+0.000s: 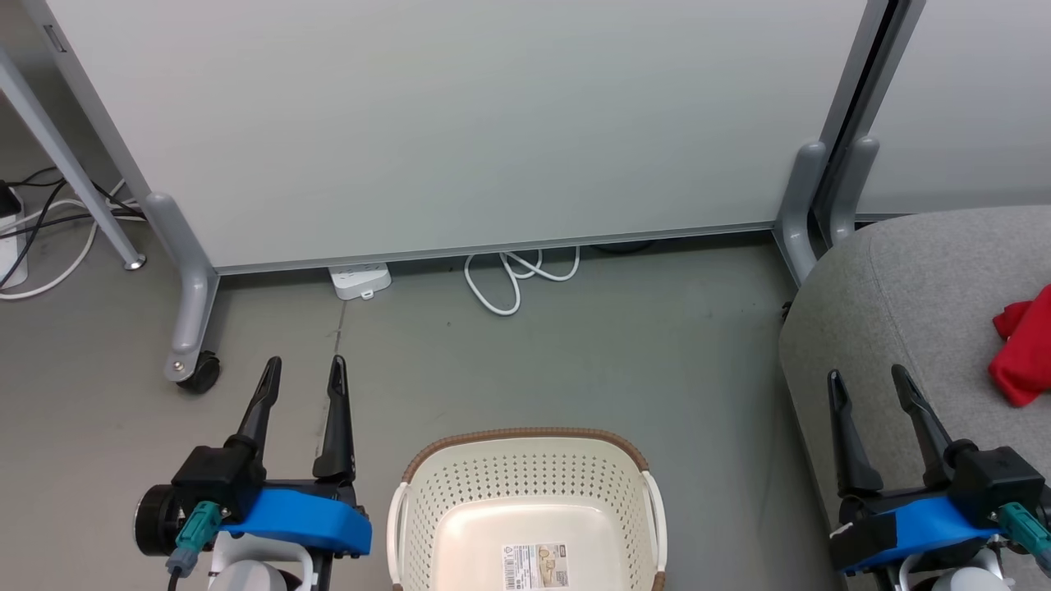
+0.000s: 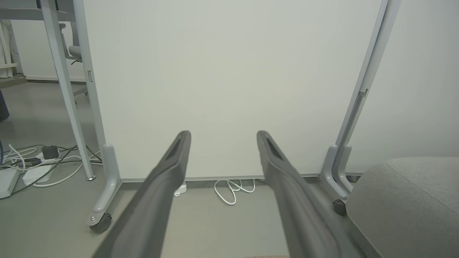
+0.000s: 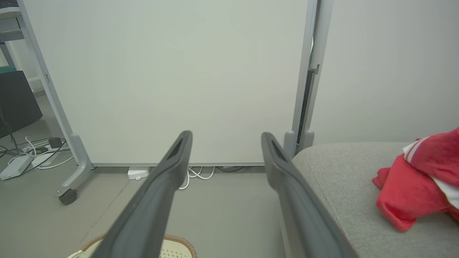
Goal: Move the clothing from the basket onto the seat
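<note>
The cream perforated basket (image 1: 525, 484) with its brown rim stands on the floor at bottom centre; its visible inside holds only a label sticker. Red clothing (image 1: 1025, 345) lies on the light-grey seat (image 1: 903, 287) at the right edge. In the right wrist view the clothing (image 3: 419, 190) shows white stripe trim, resting on the seat (image 3: 344, 179). My left gripper (image 1: 302, 368) is open left of the basket, with nothing between its fingers. Over the seat's front corner, my right gripper (image 1: 867, 377) is open and holds nothing. The basket rim (image 3: 175, 239) peeks in low in the right wrist view.
A pale wall panel (image 1: 460, 123) on grey metal legs with a caster (image 1: 201, 373) stands behind. White cables (image 1: 513, 275) and a power strip (image 1: 360, 279) lie under it. More cables (image 1: 49, 230) lie at far left.
</note>
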